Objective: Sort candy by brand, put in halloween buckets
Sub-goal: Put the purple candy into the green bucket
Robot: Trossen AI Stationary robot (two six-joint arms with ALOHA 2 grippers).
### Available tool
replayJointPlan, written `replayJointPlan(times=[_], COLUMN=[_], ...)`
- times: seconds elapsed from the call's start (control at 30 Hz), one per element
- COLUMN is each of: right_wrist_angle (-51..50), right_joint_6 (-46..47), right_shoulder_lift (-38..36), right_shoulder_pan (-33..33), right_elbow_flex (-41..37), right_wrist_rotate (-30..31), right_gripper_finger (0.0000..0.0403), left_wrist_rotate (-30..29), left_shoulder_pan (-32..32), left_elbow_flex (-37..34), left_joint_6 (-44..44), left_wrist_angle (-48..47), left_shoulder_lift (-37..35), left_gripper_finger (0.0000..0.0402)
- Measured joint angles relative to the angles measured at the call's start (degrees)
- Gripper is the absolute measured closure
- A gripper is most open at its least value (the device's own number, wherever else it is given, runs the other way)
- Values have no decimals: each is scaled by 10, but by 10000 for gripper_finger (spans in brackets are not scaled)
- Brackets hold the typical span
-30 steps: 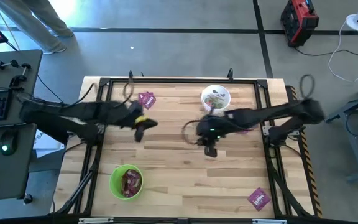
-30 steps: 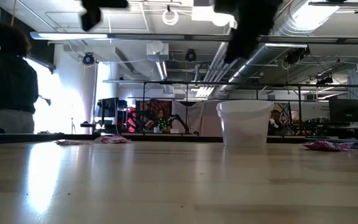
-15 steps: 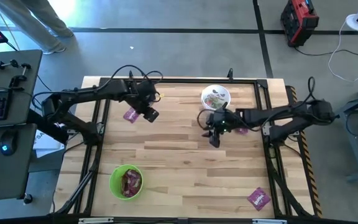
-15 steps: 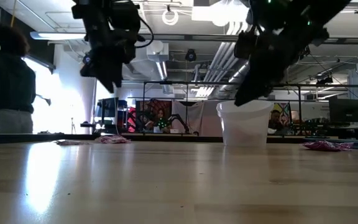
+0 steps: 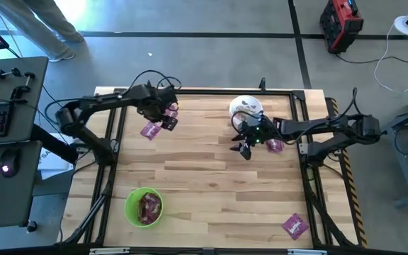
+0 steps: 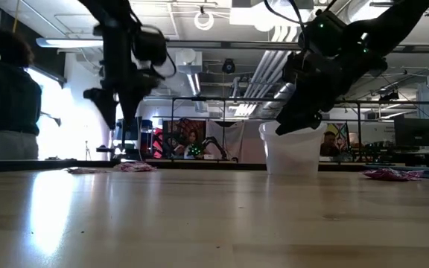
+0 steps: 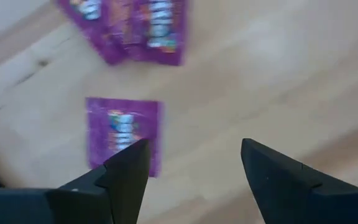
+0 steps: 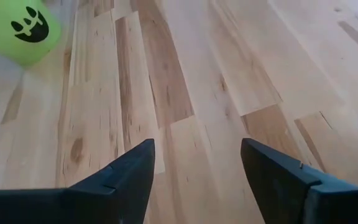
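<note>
Three purple candy packets (image 5: 149,130) (image 5: 170,110) lie flat on the wood at the far left. My left gripper (image 5: 167,122) hangs open just above them, pointing down; in its wrist view one packet (image 7: 123,134) lies beside one finger and overlapping ones (image 7: 135,28) lie farther off. My right gripper (image 5: 244,149) is open over bare wood, slanting down, in front of the white bucket (image 5: 246,108). A packet (image 5: 275,145) lies under its arm. The green bucket (image 5: 144,207) stands near the front left with purple packets inside.
Another purple packet (image 5: 295,226) lies at the near right corner. A black frame (image 5: 204,92) runs round the tabletop. The middle of the table is bare wood (image 5: 204,184). A person stands beyond the table's left side (image 6: 10,97).
My left gripper has swung toward the table's far edge, come down and tipped until it points straight down over the packets; its fingers have opened. My right gripper has moved toward the far edge, toward the white bucket, and sunk lower.
</note>
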Motion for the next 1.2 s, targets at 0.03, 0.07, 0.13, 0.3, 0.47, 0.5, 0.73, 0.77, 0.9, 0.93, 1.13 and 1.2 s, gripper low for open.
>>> replayJointPlan(times=[0.03,0.07,0.13,0.3,0.47,0.5,0.73,0.77,0.9,0.93,1.13,1.2], right_wrist_angle=[0,0,0,-1,-4,-4,-8,-10,-17,-17,-17,-17], right_joint_6=[0,0,0,0,-1,-3,-15,-15,-15,-15,-15,-15], right_shoulder_lift=[0,0,0,0,0,0,1,1,1,1,1,1], right_shoulder_pan=[0,0,0,0,1,1,1,1,1,1,1,1], right_elbow_flex=[0,0,0,0,0,0,0,0,0,0,0,0], right_wrist_rotate=[0,0,0,-1,2,2,8,10,14,15,18,18], right_gripper_finger=[169,169,169,169,169,169,169,169,169,169,169,169], left_wrist_rotate=[-12,-18,-19,-29,-19,-16,-15,-9,5,8,35,35], left_shoulder_pan=[4,8,18,44,70,73,86,88,92,92,92,91], left_elbow_flex=[0,0,0,0,0,0,-15,-25,-59,-65,-86,-86], left_joint_6=[0,-4,-13,-28,-7,-3,20,20,3,4,7,7], left_wrist_angle=[-2,-3,-4,-9,-18,-24,-13,-13,-1,9,36,37], left_shoulder_lift=[13,25,48,87,111,116,133,132,131,131,129,129], left_gripper_finger=[158,158,158,158,158,158,158,158,158,158,158,158])
